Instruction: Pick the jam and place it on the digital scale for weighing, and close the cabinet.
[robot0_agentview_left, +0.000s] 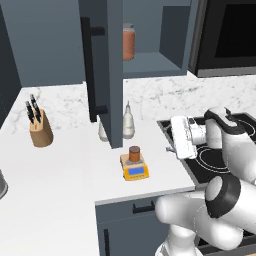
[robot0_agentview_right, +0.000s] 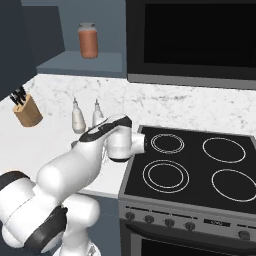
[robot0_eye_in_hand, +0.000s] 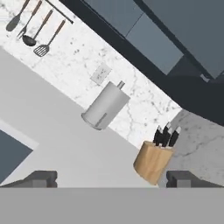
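Closest to my left base camera is the white arm, folded low over the black hob, with the gripper (robot0_agentview_left: 176, 145) pointing left towards the white worktop (robot0_agentview_left: 60, 170) and apart from everything on it. Past it I see the small reddish-brown jam jar (robot0_agentview_left: 134, 154) standing upright, long axis vertical, on the grey plate of the yellow-orange digital scale (robot0_agentview_left: 135, 170), whose blue display faces the worktop's front edge. Behind stands the dark slate-grey cabinet door (robot0_agentview_left: 102, 70), swung open edge-on with its black bar handle; a taller orange-red jar (robot0_agentview_left: 129, 42) sits on the shelf inside.

From my right base camera, the arm's elbow bends across the worktop edge beside two white bottles (robot0_agentview_right: 78, 117).

Through the hand camera, both dark fingertips (robot0_eye_in_hand: 41, 178) sit wide apart, holding nothing, facing a wooden knife block (robot0_eye_in_hand: 153, 162) and a grey paper-towel roll (robot0_eye_in_hand: 105, 107).
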